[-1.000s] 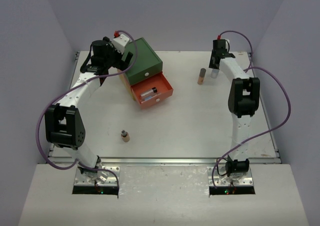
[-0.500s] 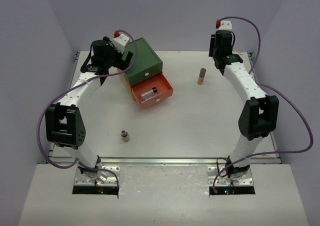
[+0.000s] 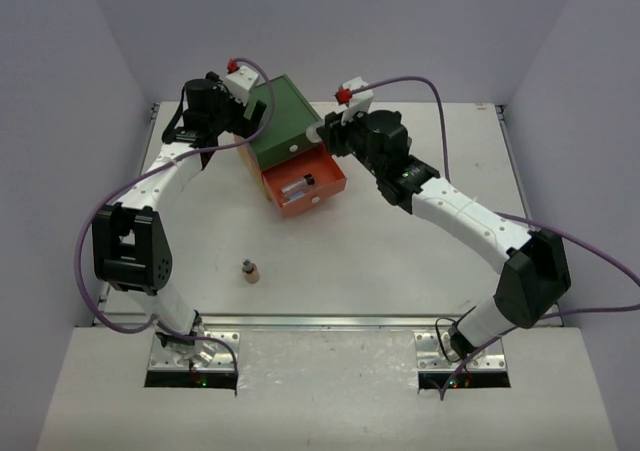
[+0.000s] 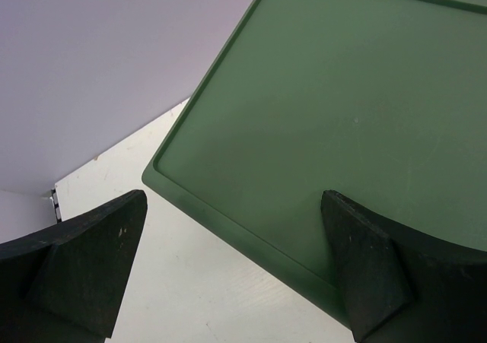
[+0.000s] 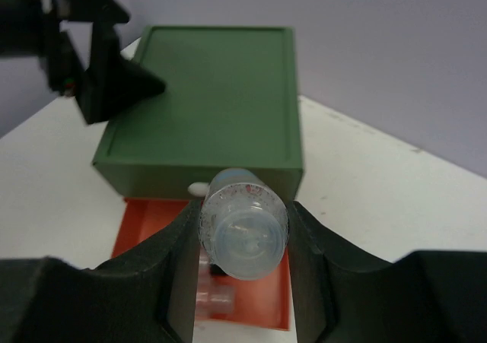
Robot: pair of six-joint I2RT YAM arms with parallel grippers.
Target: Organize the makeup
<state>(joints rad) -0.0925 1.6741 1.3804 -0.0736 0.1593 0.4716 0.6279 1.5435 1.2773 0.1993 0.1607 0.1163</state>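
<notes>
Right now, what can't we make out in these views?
- Top external: clear bottle in the right gripper, only its end showing beyond the fingers.
- Right wrist: orange drawer contents, mostly behind bottle and gripper.
- Left wrist: only the green box lid; drawers cut off by the frame.
- Top external: loose tan bottle, too small for detail.

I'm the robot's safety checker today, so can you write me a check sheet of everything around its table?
Surface: white table.
Job's things: clear bottle held by the right tool; dark-capped bottle lying in the open orange drawer; small tan bottle alone on the table.
Clutter: nothing seen.
Grippers: left tool open at the green box corner; right tool shut on the clear bottle, over the drawer.
Cables: purple cables looping off both arms.
Surroundings: plain lilac walls.
</notes>
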